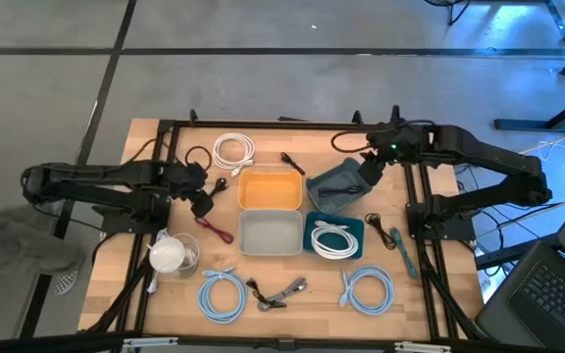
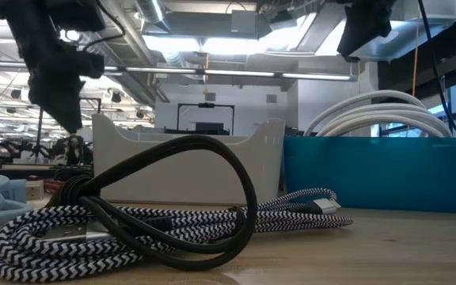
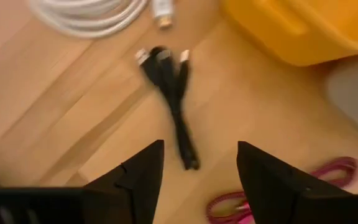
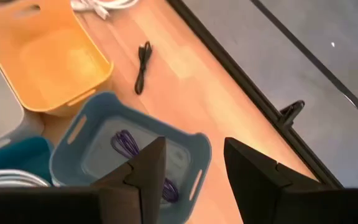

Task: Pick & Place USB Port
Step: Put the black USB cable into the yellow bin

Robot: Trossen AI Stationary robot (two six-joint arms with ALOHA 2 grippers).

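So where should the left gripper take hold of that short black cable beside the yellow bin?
Probably mid-bundle. The black cable lies flat on the table, folded into a narrow strip with its plugs at one end. The open left gripper should come straight down, fingers straddling the strip across its width, clear of the yellow bin.

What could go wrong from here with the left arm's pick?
The left gripper hangs open over a small black cable folded into loose strands; a pinch might catch only one. A pink cable lies close by and could get snagged. The yellow bin sits close, so a wide swing might clip its rim.
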